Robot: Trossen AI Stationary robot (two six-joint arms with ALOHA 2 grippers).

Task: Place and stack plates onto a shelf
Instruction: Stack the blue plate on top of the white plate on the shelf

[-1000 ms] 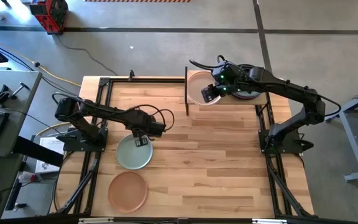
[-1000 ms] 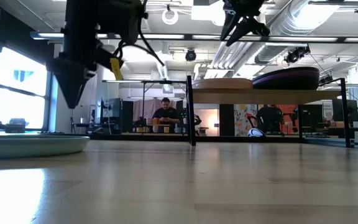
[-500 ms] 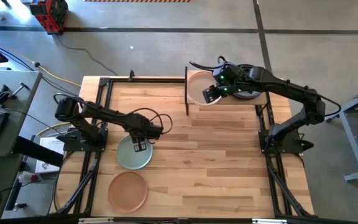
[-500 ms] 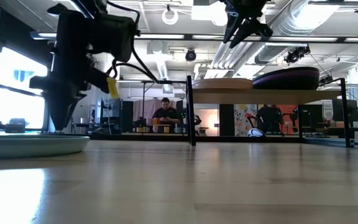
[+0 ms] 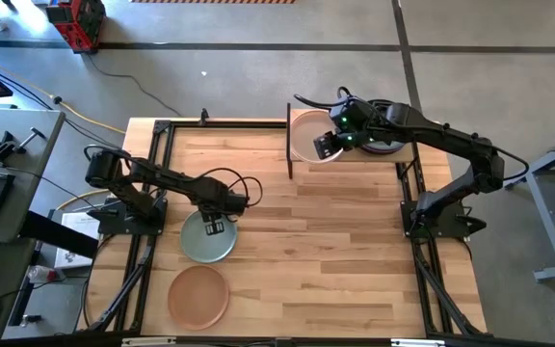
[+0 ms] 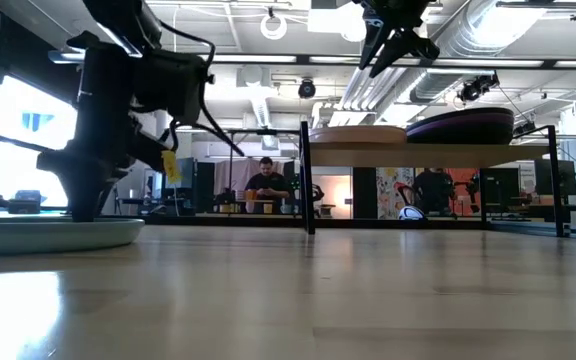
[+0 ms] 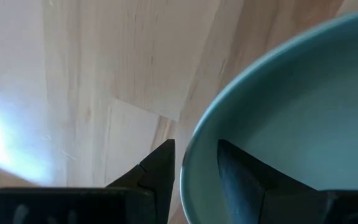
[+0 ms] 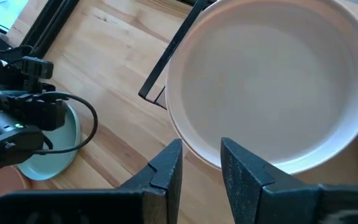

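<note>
A sage green plate (image 5: 200,246) (image 6: 48,233) (image 7: 303,124) lies flat on the tabletop at the left. My left gripper (image 5: 214,227) (image 7: 194,165) is down at it, open, with one finger outside its rim and one inside. A beige plate (image 5: 306,133) (image 6: 358,133) (image 8: 272,74) and a purple plate (image 5: 387,147) (image 6: 463,125) rest side by side on the shelf (image 6: 438,152). My right gripper (image 5: 324,145) (image 6: 393,45) (image 8: 201,162) hangs open above the beige plate's near rim, clear of it. A peach plate (image 5: 198,296) lies near the table's near-left corner. My left gripper points down with the sage plate's rim (image 7: 188,155) between its open fingers, one finger (image 7: 160,165) over the table outside the rim and the other (image 7: 241,177) over the plate's inner slope. I cannot tell whether either finger touches the plate. The plate lies flat on the table.
The shelf stands on thin black posts (image 5: 289,145) (image 6: 306,175) at the table's far right. Black frame rails (image 5: 157,154) run along the table's left and right sides. Bare wood (image 5: 335,251) stretches across the middle. A person (image 6: 265,185) sits in the room beyond.
My left gripper has come down onto the sage green plate, shifting slightly toward the table's near-left, and now straddles its rim. The plate has stayed put.
</note>
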